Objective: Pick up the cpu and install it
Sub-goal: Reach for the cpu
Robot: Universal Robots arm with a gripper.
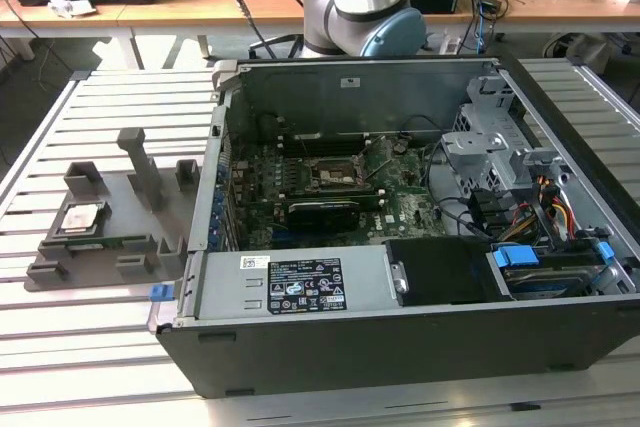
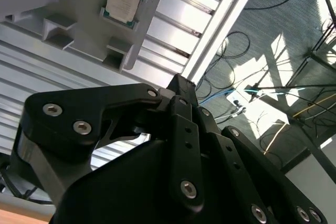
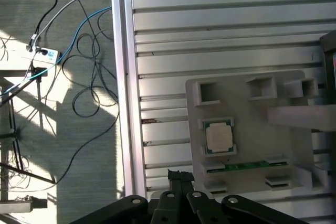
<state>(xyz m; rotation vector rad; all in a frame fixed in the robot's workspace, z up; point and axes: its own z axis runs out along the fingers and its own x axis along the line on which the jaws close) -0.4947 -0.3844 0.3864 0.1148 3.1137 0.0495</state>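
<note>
At the exterior view's left, a grey plastic holder tray [image 1: 125,209] lies on the slatted silver metal surface [image 1: 110,97]. The cpu [image 1: 82,217], a small square chip with a silvery top plate, sits flat in a recess of that tray. A thin green memory strip [image 1: 100,243] lies just beside it. To the right stands the open black computer case [image 1: 400,347], with a dark square socket [image 1: 330,175] inside. In the first wrist view the black gripper [image 3: 177,174] hangs with fingers together, holding nothing, well apart from the cpu [image 3: 218,136].
</note>
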